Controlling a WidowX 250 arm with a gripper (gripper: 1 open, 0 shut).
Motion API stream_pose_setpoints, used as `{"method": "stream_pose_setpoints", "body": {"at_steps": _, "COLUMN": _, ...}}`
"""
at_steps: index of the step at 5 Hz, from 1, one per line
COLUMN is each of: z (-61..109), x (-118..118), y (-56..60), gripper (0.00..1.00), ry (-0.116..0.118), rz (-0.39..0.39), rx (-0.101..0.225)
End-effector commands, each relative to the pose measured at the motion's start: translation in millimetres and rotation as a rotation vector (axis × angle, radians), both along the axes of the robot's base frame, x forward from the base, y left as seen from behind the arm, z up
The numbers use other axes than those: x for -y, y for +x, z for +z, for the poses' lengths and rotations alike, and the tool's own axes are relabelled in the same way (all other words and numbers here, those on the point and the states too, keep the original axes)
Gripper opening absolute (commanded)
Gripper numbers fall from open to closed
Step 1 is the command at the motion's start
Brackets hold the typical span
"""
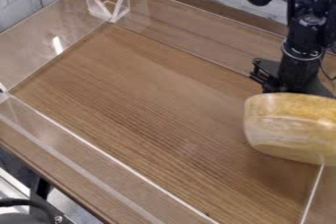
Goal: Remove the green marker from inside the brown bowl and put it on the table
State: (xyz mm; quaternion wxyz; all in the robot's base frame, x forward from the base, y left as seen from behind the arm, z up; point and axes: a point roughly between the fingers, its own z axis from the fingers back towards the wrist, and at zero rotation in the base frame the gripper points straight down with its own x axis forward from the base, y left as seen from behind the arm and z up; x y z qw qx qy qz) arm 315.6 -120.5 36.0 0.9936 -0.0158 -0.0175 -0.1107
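No green marker to be seen. Most likely hidden behind the wall of the brown bowl (292, 128), tipped up with its round outside facing the camera. Just behind the bowl's top edge: the gripper (297, 81), pointing straight down and squeezed shut. Fingertips hidden by the bowl, so no telling whether pinching the marker, the rim, or nothing. Step in hand, at a guess: grabbing the marker. Next: lift slowly, look for the marker between the jaws, carry over to a bare part of the table (144, 90), lay down gently. If stuck on the rim only, let go and try again.
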Motion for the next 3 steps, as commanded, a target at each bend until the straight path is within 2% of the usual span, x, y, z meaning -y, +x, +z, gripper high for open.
{"method": "stream_pose_setpoints", "body": {"at_steps": 1, "z": 27.8, "x": 4.3, "y": -1.6, "gripper": 0.00, "ry": -0.009, "rz": -0.031, "rx": 0.042}}
{"method": "stream_pose_setpoints", "body": {"at_steps": 2, "z": 36.2, "x": 3.3, "y": -8.2, "gripper": 0.00, "ry": 0.007, "rz": -0.052, "rx": 0.028}}
{"method": "stream_pose_setpoints", "body": {"at_steps": 3, "z": 41.5, "x": 0.8, "y": -12.5, "gripper": 0.00, "ry": 0.010, "rz": -0.060, "rx": 0.014}}
